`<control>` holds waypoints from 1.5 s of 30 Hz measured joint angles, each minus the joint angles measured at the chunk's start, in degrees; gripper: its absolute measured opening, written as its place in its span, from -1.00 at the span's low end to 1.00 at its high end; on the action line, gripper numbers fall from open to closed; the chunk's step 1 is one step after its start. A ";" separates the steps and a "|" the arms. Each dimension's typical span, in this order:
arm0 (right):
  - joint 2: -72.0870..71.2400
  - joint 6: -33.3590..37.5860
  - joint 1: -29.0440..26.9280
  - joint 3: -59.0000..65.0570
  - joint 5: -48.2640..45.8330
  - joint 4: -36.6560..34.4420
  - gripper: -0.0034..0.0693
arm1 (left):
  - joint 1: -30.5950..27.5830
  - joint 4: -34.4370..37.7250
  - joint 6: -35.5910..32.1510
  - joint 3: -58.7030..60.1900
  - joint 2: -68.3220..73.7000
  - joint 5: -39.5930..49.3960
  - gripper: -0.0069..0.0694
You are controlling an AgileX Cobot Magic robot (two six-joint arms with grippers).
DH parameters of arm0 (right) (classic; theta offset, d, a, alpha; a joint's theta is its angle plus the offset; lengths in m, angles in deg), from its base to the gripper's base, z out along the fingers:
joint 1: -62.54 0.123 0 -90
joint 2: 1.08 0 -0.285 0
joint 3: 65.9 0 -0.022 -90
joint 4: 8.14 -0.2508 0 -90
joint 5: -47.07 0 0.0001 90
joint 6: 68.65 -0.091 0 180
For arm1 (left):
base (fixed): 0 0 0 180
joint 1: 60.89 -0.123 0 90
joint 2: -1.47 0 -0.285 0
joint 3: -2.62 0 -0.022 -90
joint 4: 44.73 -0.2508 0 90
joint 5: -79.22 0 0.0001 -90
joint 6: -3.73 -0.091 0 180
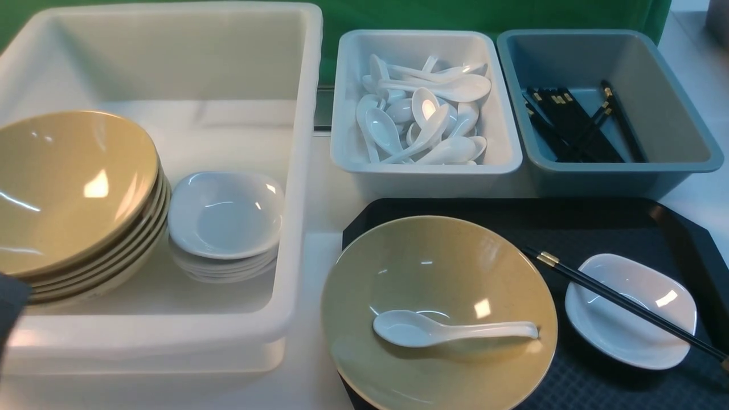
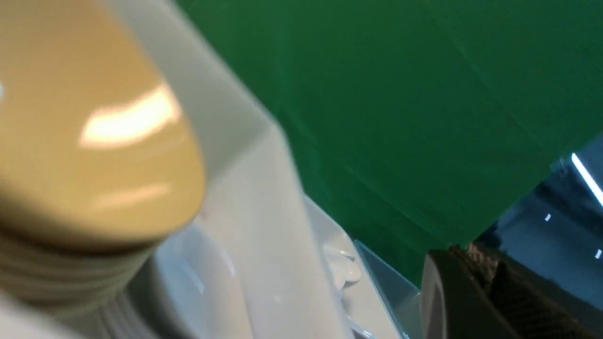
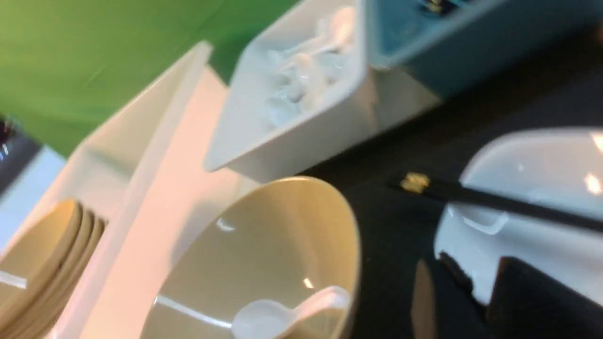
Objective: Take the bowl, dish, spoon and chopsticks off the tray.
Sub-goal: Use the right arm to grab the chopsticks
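At the far left of my front feed sits a big white plastic tub (image 1: 307,114) with rounded walls. Inside it a stack of glossy tan bowls (image 1: 68,188) leans beside a stack of white rounded-square dishes (image 1: 225,213). My left pincer (image 2: 494,278) is closed, a dark blur low in its wrist feed.

Past a strip of white desk (image 1: 322,228), at lower centre, the bowl (image 1: 433,262), wide, shallow and mustard-tan, rests on the left end of the tray (image 1: 598,228) and overhangs its edge. The spoon (image 1: 450,330), glossy white, lies in the bowl, scoop to the left. Above, a smaller white tub (image 1: 344,114) holds a heap of white spoons (image 1: 424,114).

The tray is flat black, diamond-textured, with cut corners. At lower right the chopsticks (image 1: 626,304), thin, black and gold-banded, lie slantwise across the dish (image 1: 626,341). At upper right a grey-blue bin (image 1: 683,125) holds black sticks (image 1: 569,125).

The right pincer (image 3: 480,292) shows only as dark shapes by the dish; open or closed, I cannot tell.
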 joint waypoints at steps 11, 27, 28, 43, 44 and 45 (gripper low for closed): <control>42.22 33.05 0.05 -40.66 -31.60 7.47 -0.81 | 1.31 -31.01 -9.04 -31.38 35.44 44.16 -0.83; 73.39 35.47 13.03 -52.04 -39.23 32.57 -0.07 | 34.51 -31.46 -15.76 -51.20 67.95 49.37 -0.83; 75.05 35.47 13.05 -52.04 -38.60 32.57 0.07 | 35.70 -31.68 -16.31 -52.64 69.94 49.37 -0.83; 94.50 36.77 13.11 -52.54 -27.93 36.25 0.41 | 38.32 -32.05 -18.52 -54.64 74.16 49.25 -0.83; 95.13 36.91 13.11 -52.54 -27.66 36.25 0.35 | 38.32 -32.05 -18.59 -54.64 74.16 49.25 -0.83; 95.56 36.94 13.11 -52.54 -27.54 36.25 0.27 | 38.32 -32.05 -18.70 -54.64 74.16 49.25 -0.83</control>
